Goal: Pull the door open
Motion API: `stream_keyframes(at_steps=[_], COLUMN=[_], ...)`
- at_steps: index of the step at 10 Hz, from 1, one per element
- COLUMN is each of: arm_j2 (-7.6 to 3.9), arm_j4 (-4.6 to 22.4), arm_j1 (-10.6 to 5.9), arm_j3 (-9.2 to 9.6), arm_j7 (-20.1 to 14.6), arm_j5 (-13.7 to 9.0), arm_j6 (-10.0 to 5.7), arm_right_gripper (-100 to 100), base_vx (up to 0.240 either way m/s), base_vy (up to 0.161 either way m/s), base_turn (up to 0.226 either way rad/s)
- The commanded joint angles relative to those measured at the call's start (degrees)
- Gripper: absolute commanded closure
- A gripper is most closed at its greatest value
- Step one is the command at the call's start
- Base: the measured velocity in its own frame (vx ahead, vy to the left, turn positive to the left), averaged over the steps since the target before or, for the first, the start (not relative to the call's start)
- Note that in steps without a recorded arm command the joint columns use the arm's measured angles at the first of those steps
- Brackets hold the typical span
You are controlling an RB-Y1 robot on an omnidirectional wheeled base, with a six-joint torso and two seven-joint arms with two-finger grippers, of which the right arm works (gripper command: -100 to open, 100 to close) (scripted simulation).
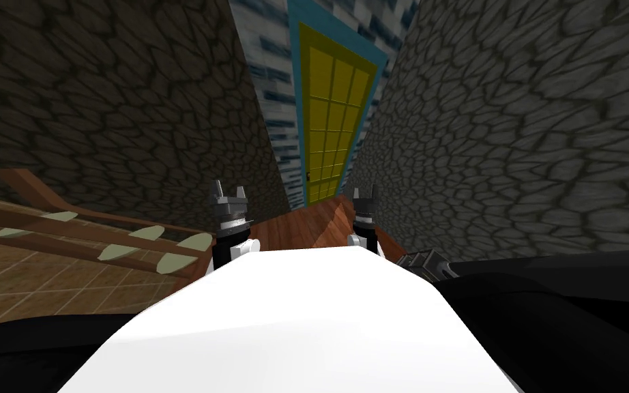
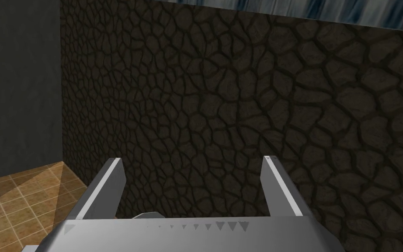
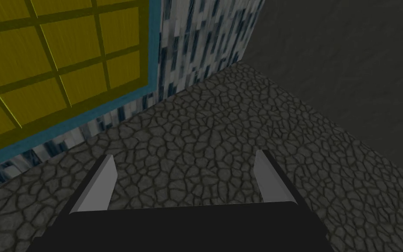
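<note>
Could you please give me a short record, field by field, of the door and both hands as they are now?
door: yellow, gridded, looks shut in its blue frame, straight ahead
left hand: open, empty, well short of the door
right hand: open, empty, well short of the door
walls: dark stone, both sides

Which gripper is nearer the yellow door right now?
Right. The right gripper hangs short of the yellow door, toward its right edge; the left gripper is farther aside, facing the stone wall.
</note>
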Motion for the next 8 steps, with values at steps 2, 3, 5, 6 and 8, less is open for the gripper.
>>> stream_keyframes(at_steps=[2, 3, 5, 6, 8], arm_j2=[-0.75, -1.03, -1.63, -1.93, -2.54], arm_j4=[2.8, 3.9, 6.2, 7.4, 9.8], arm_j1=[-0.79, -1.07, -1.69, -2.01, -2.64], arm_j3=[0.69, 0.96, 1.58, 1.9, 2.53], arm_j7=[-2.4, -3.3, -5.2, -6.2, -8.2], arm_j5=[-2.1, -2.9, -4.6, -5.5, -7.4], arm_j6=[-0.8, -1.1, -1.77, -2.12, -2.81], arm_right_gripper=[-100, -100, -100, -100, -100], base_vx=[0.087, 0.079, 0.083, 0.093, 0.102], base_vy=[-0.015, -0.022, -0.022, -0.013, -0.015], base_turn=[0.12, 0.127, 0.145, 0.144, 0.154])
